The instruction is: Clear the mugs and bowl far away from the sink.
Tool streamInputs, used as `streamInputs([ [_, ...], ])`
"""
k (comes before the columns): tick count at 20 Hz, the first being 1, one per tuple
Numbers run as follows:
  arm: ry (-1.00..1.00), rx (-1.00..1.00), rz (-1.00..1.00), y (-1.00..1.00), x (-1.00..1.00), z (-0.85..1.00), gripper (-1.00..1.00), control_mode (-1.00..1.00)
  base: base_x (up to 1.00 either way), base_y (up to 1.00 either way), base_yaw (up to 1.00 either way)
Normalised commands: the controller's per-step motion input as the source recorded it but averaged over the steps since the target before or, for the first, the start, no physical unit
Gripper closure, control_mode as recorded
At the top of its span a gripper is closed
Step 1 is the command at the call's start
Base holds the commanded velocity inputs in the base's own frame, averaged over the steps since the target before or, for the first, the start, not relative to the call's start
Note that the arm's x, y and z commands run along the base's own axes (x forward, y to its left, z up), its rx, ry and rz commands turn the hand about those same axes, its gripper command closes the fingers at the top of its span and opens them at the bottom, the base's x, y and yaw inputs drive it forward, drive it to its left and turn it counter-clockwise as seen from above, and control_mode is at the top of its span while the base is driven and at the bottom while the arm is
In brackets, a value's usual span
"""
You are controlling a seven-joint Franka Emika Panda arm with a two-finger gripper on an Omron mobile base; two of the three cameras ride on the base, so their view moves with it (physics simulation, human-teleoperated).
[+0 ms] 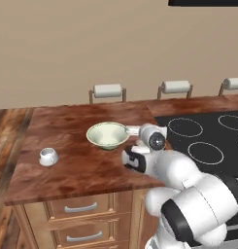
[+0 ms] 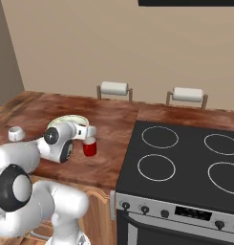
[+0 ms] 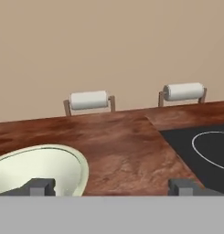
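Note:
The red mug [image 2: 90, 149] stands upright on the wooden counter, just left of the stovetop. My gripper [image 2: 92, 132] is right beside it, open, with nothing between its fingers. In the hand view the gripper [image 3: 111, 187] has its tips spread wide. The pale green-cream bowl [image 1: 108, 134] sits on the counter beside the hand, to its left, and its rim [image 3: 63, 153] fills the lower left of the hand view. The white mug [image 1: 48, 156] rests near the counter's left end, also seen as a small mug [image 2: 15, 133] in the right base view. The sink is out of view.
A black stovetop [image 2: 185, 158] with ring marks lies to the right of the counter [image 1: 72, 170]. Three paper-towel rolls [image 3: 88, 99] on holders stand along the back edge near the wall. Drawers [image 1: 79, 208] run below the counter front.

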Motion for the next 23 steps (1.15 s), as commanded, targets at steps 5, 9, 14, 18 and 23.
streamInputs([
  [5, 0.20, 0.00, 0.00, 0.07, -0.84, 1.00, -1.00, -1.00, 0.00, 0.00, 0.00],
  [9, 0.24, 0.00, -0.05, 0.11, -1.00, 1.00, -1.00, -1.00, 0.00, 0.00, 0.00],
  [14, 0.26, 0.00, -0.01, 0.15, -1.00, 0.87, -1.00, -1.00, 0.00, 0.00, 0.00],
  [18, 0.03, -0.06, 0.01, 0.21, -1.00, 0.05, -1.00, -1.00, 0.00, 0.00, 0.00],
  [23, -0.29, 0.00, -0.02, 0.04, -1.00, -0.15, -1.00, -1.00, 0.00, 0.00, 0.00],
])
